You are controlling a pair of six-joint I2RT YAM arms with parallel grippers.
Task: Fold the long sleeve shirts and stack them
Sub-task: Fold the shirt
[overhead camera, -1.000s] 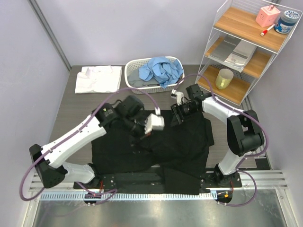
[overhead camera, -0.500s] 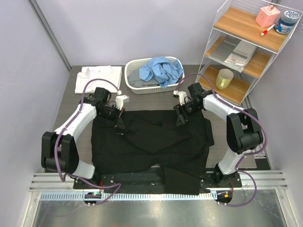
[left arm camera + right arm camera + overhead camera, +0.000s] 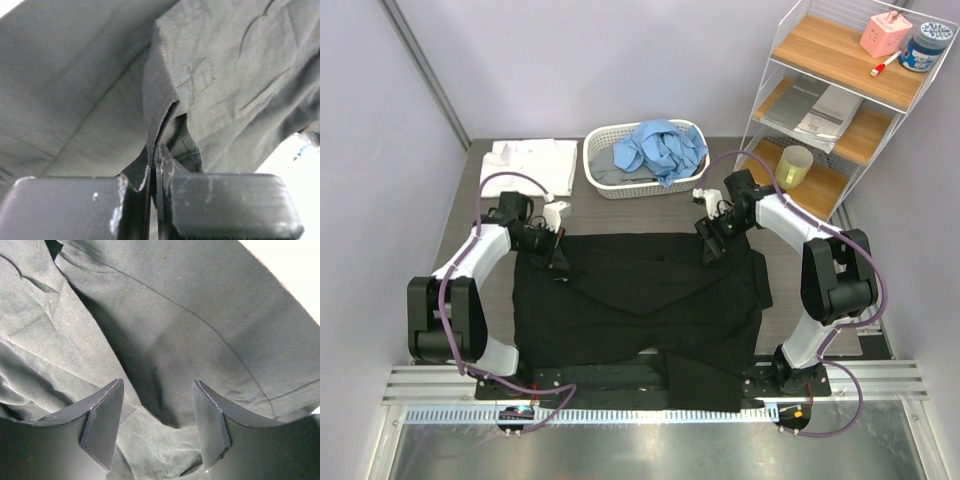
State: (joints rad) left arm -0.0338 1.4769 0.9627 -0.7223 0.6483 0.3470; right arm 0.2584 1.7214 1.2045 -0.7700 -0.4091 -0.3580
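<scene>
The black long sleeve shirt (image 3: 650,300) lies spread on the table between the arms. My left gripper (image 3: 560,256) sits at its far left corner and is shut on a fold of the black cloth (image 3: 165,115). My right gripper (image 3: 712,243) is at the far right corner with its jaws open, and black cloth (image 3: 165,340) lies flat between the fingers (image 3: 105,422). A white shirt (image 3: 528,166) lies folded at the far left. A light blue shirt (image 3: 665,150) is heaped in the basket.
The white slatted basket (image 3: 605,142) stands at the back centre. A wire shelf unit (image 3: 825,100) with a yellow cup (image 3: 793,166), papers and small items stands at the back right. The table's metal front rail (image 3: 620,415) runs along the near edge.
My left gripper has swung from the shirt's middle out to the far left corner, drawing the cloth flat. My right gripper shifted slightly right and opened at the far right corner.
</scene>
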